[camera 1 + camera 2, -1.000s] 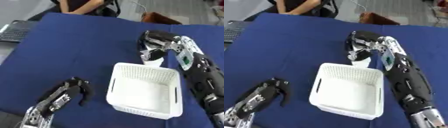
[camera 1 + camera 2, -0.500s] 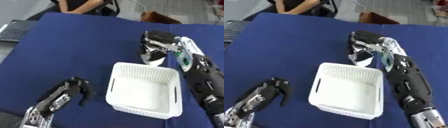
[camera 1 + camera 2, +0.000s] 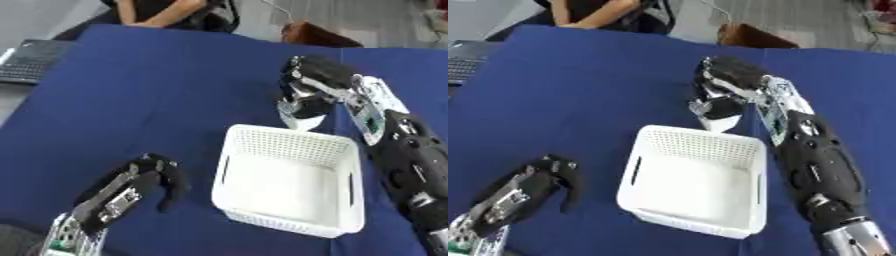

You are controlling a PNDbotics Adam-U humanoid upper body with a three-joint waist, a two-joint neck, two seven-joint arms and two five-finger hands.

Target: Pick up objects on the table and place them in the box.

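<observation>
A white slotted plastic box stands on the blue table, with nothing showing inside it. My right hand hangs just past the box's far rim, its fingers curled around a white object whose lower end points down at the rim. My left hand hovers over the cloth at the lower left, to the left of the box, fingers curled downward and holding nothing.
A laptop lies off the table's left edge. A brown bag sits beyond the far edge, and a seated person shows at the top.
My right hand with the white object has risen slightly. The left hand has not moved.
</observation>
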